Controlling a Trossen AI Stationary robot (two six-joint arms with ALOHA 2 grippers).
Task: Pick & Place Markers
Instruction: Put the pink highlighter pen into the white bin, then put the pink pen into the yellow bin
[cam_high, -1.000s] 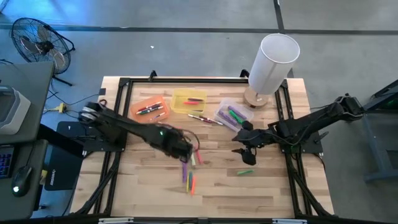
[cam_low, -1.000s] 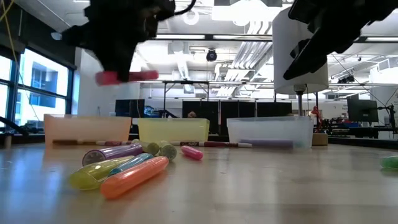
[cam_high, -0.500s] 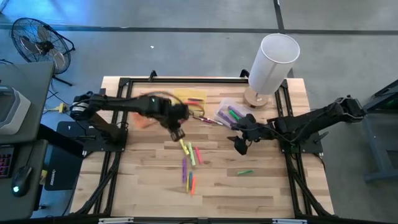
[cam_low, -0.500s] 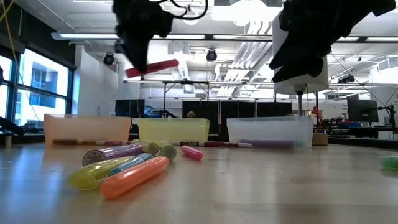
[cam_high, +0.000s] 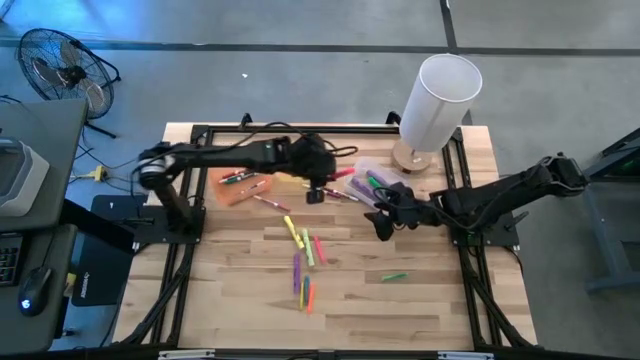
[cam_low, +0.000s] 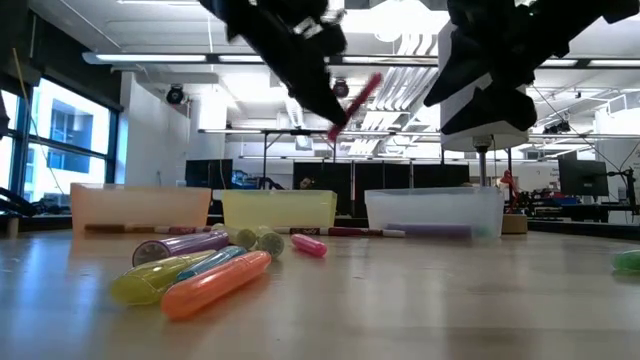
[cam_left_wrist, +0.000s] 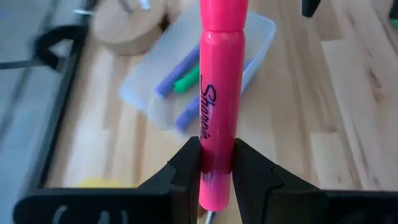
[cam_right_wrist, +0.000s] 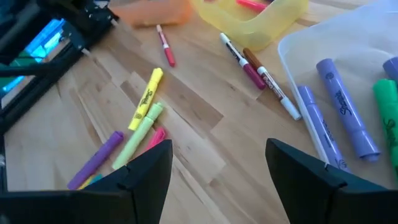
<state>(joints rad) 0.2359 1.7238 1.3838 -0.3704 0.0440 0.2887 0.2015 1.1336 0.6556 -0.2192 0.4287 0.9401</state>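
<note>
Left gripper (cam_left_wrist: 216, 165): your jaws pinch the pink marker (cam_left_wrist: 221, 93) low on its barrel, upper centre of the high view.
Handling: you carry something light, stiff and slick; expect it to pivot.
Right gripper (cam_right_wrist: 217, 165): yours gapes wide and empty, centre-right.
Loose markers (cam_high: 303, 262): centre, on the table (cam_high: 420, 310).

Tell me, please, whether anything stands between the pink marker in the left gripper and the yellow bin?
Nothing visible does. The left gripper holds the pink marker in the air beside the yellow bin. The low view shows only open air beneath it. The right gripper hangs open off to the side, near the clear bin.
</note>
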